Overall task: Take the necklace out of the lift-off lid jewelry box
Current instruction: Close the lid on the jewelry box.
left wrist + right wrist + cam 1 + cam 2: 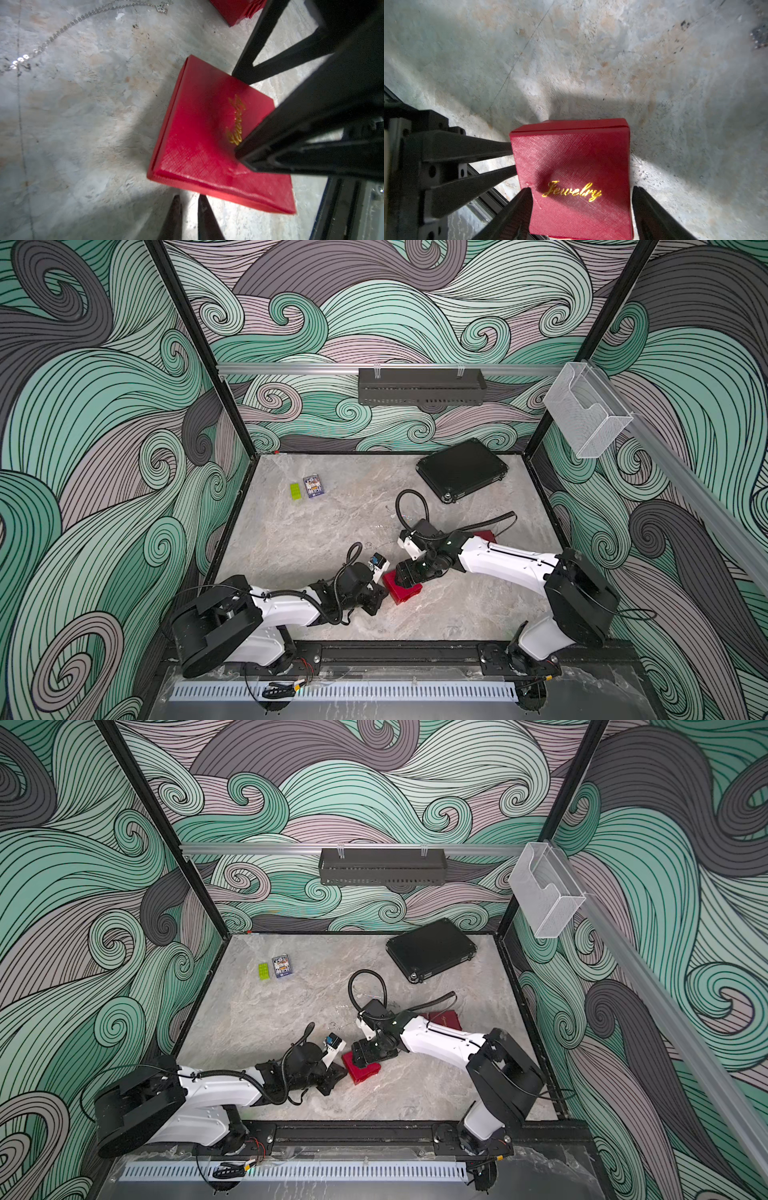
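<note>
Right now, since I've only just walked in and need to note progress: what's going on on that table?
The right gripper straddles the lidded red jewelry box near the front of the table, with its jaws open on either side of the lid. The left gripper is nearly closed and holds nothing, its tips at the box's side. A silver necklace lies loose on the marble table, outside the box. A second red box sits partly hidden under the right arm.

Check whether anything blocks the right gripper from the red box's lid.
Nothing visible does. The right gripper straddles the lid, jaws open beside it. The left gripper meets the lid's side, out of the way.
</note>
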Controlling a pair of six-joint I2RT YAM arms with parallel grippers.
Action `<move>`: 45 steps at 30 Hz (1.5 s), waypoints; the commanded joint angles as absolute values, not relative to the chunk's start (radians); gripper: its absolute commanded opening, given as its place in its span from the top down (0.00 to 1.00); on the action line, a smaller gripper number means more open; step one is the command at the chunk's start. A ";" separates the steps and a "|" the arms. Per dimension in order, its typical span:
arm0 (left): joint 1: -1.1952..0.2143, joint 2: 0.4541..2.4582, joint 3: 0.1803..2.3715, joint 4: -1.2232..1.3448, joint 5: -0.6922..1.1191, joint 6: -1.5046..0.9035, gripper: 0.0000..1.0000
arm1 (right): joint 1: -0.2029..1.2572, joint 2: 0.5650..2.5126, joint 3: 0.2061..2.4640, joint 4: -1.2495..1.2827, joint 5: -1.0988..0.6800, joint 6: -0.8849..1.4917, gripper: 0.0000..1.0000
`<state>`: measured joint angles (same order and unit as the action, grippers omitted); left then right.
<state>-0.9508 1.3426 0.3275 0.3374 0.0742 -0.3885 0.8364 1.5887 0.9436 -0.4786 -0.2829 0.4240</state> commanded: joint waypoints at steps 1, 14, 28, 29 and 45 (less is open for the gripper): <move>-0.965 1.365 0.364 0.371 0.057 -0.389 0.85 | 0.836 1.607 0.936 -0.469 -0.310 0.429 0.23; -0.975 1.364 0.362 0.400 0.005 -0.402 0.87 | 0.865 1.631 0.944 -0.470 -0.320 0.438 0.30; -0.979 1.338 0.352 0.395 -0.029 -0.405 0.87 | 0.909 1.708 0.981 -0.549 -0.159 0.440 0.30; -0.979 1.330 0.349 0.390 -0.035 -0.408 0.87 | 0.911 1.715 0.982 -0.554 -0.148 0.439 0.30; -0.978 1.043 0.277 0.141 -0.168 -0.424 0.84 | 0.914 1.743 0.946 -0.536 -0.093 0.456 0.30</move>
